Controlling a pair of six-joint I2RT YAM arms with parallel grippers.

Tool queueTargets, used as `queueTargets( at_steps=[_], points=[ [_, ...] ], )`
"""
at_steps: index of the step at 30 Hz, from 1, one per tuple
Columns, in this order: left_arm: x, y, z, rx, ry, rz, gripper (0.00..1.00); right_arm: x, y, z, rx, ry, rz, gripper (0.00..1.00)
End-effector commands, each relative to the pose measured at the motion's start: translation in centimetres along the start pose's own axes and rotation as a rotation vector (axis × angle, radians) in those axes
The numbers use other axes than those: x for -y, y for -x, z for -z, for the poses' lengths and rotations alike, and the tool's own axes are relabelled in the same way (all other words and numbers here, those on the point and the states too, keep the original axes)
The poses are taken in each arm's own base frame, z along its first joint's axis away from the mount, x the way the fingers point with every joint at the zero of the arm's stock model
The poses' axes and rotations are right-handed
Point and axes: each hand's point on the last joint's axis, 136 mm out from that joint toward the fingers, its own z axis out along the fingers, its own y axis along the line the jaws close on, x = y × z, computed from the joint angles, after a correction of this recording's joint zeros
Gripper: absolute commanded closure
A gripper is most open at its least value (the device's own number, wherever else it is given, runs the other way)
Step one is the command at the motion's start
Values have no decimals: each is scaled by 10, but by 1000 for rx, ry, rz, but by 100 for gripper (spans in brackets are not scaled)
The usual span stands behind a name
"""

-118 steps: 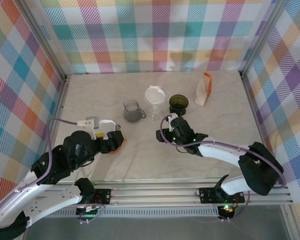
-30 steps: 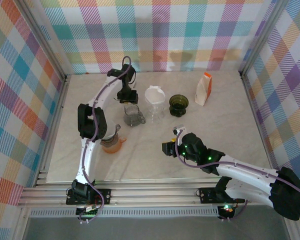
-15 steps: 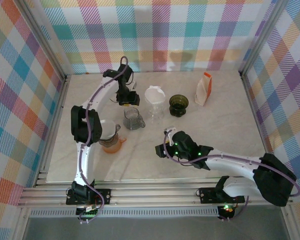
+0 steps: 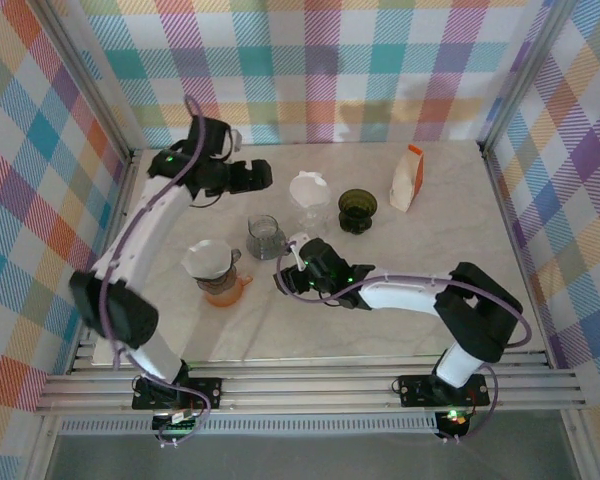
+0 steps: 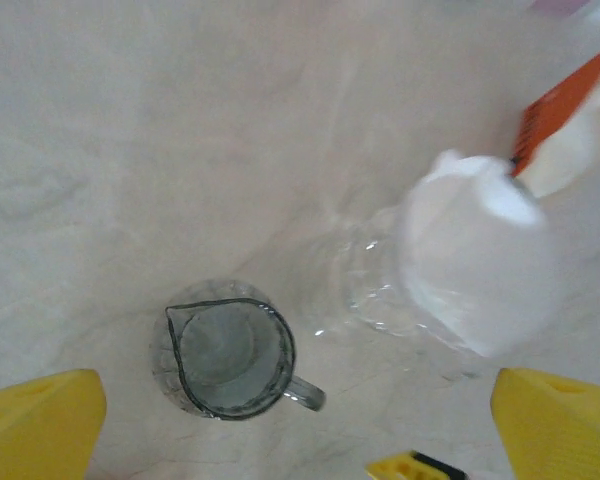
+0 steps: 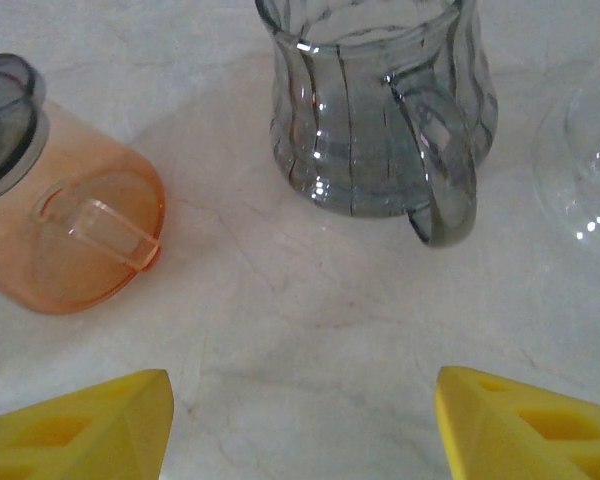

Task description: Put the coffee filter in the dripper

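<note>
Left arm (image 4: 142, 228) pulled back, fingers (image 5: 40, 425) spread wide

Pitcher (image 4: 264, 236) front-left of coffee filter (image 4: 309, 187), bowl (image 4: 357, 208) right of it, carton (image 4: 408, 178) farthest right, cup (image 4: 216, 277) front-left.

Pastel plaid walls (image 4: 380, 60) enclose a pale, marble-patterned bench (image 4: 460, 260) — aluminium rails (image 4: 310, 385) line its near edge.

White arms (image 4: 145, 225) with black joints (image 4: 115, 310), purple cables (image 4: 191, 108), yellow fingertips (image 6: 80, 420).
</note>
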Motion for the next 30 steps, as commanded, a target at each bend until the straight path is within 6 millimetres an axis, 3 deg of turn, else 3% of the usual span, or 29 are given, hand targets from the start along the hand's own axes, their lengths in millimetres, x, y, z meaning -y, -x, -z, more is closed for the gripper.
queueTargets(
  at_steps=[1,6,10,15,19,24,30],
  points=[
    [26,18,56,175,-120,31,0,2,23,-7,57,-22,29,30],
    [39,-3,128,308,-244,49,0,11,23,-20,41,-37,14,29],
    [39,-40,156,338,-329,75,0,21,23,-28,38,-54,0,29],
    [26,-92,169,335,-396,117,0,29,23,-40,23,-56,3,29],
    [14,-119,178,344,-412,145,0,35,25,-50,16,-62,2,29],
    [6,-140,183,315,-402,154,0,43,30,-63,10,-62,-1,29],
    [-1,-152,179,300,-389,169,0,40,34,-79,-9,-41,26,31]
  ],
)
